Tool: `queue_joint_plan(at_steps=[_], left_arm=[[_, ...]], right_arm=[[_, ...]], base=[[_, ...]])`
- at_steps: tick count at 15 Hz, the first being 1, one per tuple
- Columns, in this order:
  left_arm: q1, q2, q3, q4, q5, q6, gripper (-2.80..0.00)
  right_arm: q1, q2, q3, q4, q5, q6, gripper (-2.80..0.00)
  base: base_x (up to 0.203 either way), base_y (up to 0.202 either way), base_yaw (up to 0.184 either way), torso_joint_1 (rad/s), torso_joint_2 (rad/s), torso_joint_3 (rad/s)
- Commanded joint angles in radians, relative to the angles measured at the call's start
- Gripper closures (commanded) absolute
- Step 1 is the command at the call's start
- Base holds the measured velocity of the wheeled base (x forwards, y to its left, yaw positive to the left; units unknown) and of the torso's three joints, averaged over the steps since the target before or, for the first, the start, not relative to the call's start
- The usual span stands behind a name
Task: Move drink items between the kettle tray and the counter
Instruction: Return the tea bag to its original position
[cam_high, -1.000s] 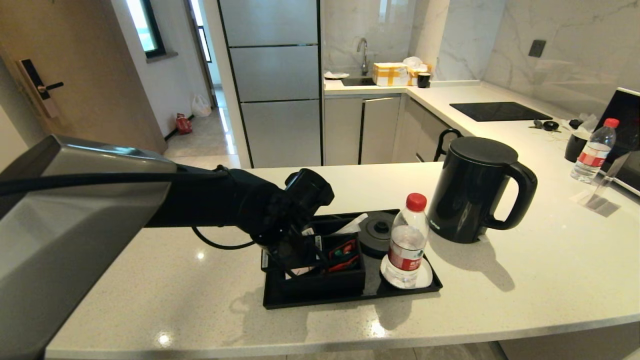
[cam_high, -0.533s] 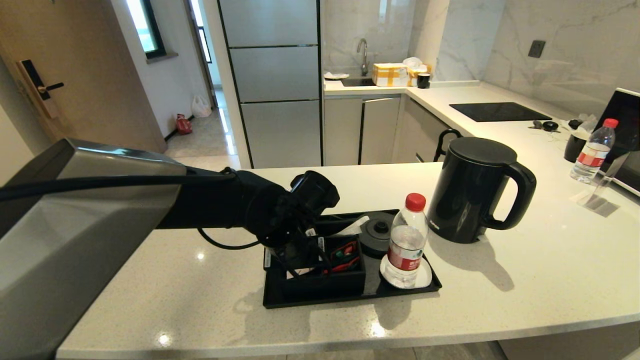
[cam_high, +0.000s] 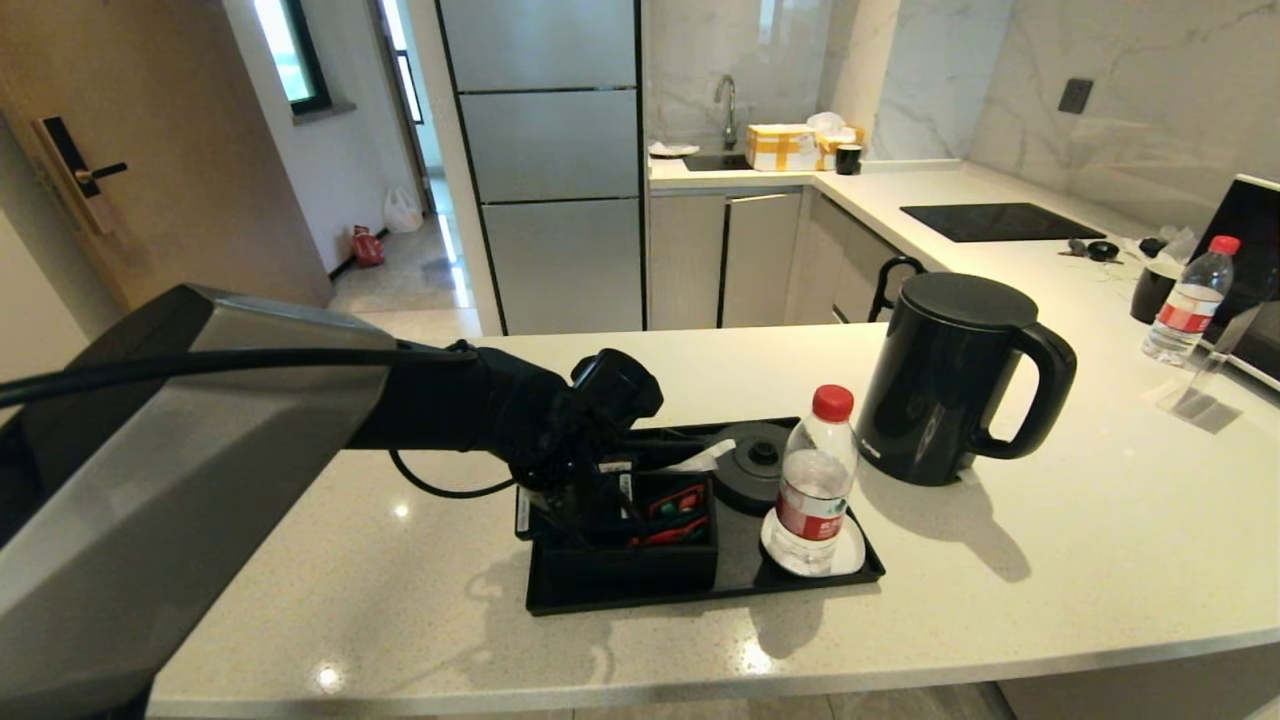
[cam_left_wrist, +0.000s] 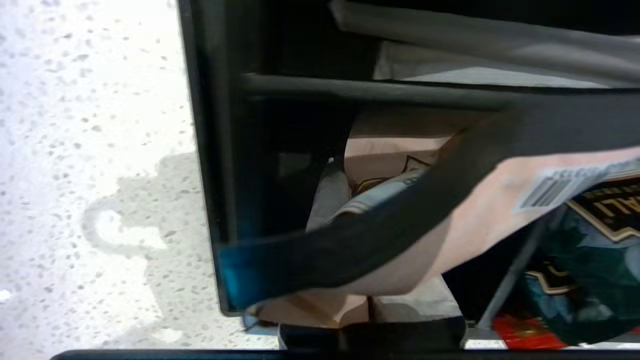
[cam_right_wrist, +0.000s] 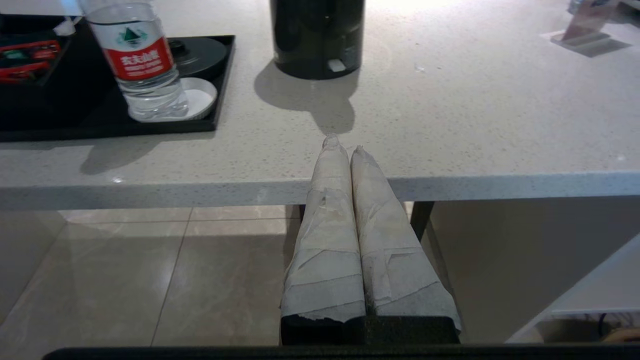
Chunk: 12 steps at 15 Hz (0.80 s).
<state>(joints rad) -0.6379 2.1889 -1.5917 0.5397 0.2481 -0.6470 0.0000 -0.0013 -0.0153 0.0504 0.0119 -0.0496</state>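
My left hand (cam_high: 590, 500) is pinched shut on the pink sachet (cam_left_wrist: 470, 220) in the tray (cam_high: 700, 595); light, limp, best gripped by its edge.

Matte black kettle (cam_high: 945, 380) on off-white speckled desk (cam_high: 1080, 540); tray (cam_high: 700, 590) black with white coaster (cam_right_wrist: 200, 95). Clear bottle (cam_high: 815, 485) has red cap, red label. Sachet (cam_left_wrist: 480, 220) pale pink with black band
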Motion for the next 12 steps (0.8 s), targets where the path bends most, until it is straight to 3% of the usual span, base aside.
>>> queue_joint_plan(at_steps=[1, 12], left_arm=[[0.001, 0.003, -0.002, 0.0, 0.002, -0.003, 0.0], [-0.002, -0.02, -0.005, 0.005, 0.017, -0.004, 0.0]], right_arm=[[0.0, 0.001, 0.0, 0.0, 0.0, -0.001, 0.0], [0.0, 0.001, 0.0, 0.0, 0.0, -0.001, 0.0]], base=[[0.0, 0.0, 0.0, 0.0, 0.0, 0.0], [0.0, 0.0, 0.0, 0.0, 0.0, 0.0]])
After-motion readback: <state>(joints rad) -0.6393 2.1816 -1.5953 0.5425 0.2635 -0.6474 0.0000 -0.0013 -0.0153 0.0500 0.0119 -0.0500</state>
